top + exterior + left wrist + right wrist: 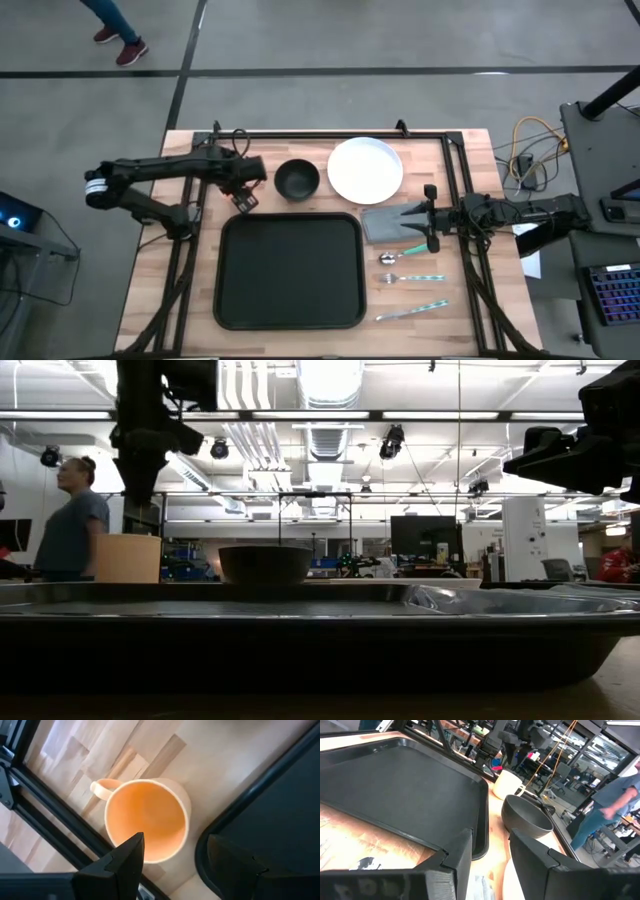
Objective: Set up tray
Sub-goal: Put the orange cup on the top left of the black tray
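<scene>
The tray lay flat at the middle of the table, toward its near edge, with nothing on it, so the setting-up had seemingly not begun. Everything meant for it was ranged around its rim: the bowl and plate along the far side, the napkin off the far right corner, and the spoon, fork and knife in a row along the right side, all within easy reach.

The left gripper hung over the far left corner of the tray, above the mug, which stood upright just outside the rim with its handle turned away from the tray. Its fingers were spread on either side of the mug's mouth and held nothing, probably lined up for a grasp at the rim.

The right gripper hovered by the right edge of the napkin, jaws parted and empty; from the overhead view it was hard to say whether they touched the cloth.
</scene>
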You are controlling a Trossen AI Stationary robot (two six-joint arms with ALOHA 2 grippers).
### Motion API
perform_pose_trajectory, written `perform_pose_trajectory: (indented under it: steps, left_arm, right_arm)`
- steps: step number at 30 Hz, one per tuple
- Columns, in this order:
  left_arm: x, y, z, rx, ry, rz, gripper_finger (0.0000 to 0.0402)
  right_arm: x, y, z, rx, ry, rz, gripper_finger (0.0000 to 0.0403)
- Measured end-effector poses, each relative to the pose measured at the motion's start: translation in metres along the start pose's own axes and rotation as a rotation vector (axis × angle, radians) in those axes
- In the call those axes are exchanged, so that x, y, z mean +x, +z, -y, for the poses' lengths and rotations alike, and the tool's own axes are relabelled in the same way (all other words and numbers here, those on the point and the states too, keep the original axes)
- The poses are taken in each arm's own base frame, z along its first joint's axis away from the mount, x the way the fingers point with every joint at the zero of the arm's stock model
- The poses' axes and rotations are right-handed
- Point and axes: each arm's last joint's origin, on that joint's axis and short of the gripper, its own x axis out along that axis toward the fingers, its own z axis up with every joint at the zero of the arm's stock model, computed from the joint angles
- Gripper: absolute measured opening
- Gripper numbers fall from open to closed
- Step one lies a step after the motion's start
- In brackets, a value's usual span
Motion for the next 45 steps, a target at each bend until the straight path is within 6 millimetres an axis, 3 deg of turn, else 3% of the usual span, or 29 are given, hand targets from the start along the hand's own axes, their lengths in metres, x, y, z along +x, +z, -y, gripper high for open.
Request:
perform_pose_trajectory:
  steps: [9,24,32,37,45]
  left_arm:
    - [0.021,0.007,0.002,-0.001,0.014,-0.036,0.0198]
    - [0.072,-0.013,0.005,-0.017,-0.088,-0.059,0.0198]
    - [0.078,-0.018,0.006,-0.015,-0.082,-0.073,0.0196]
    - [0.072,-0.012,0.006,-0.014,-0.092,-0.046,0.0151]
    - [0.062,-0.005,0.006,0.021,-0.107,-0.005,0.002]
  right_arm:
    - [0.0,0.0,0.0,0.0,0.0,0.0,0.0123]
    - [0.0,0.0,0.0,0.0,0.001,0.0,0.0123]
    - [0.0,0.0,0.0,0.0,0.0,0.0,0.0123]
    - [0.0,0.0,0.0,0.0,0.0,0.0,0.0123]
    - [0.0,0.0,0.0,0.0,0.0,0.0,0.0123]
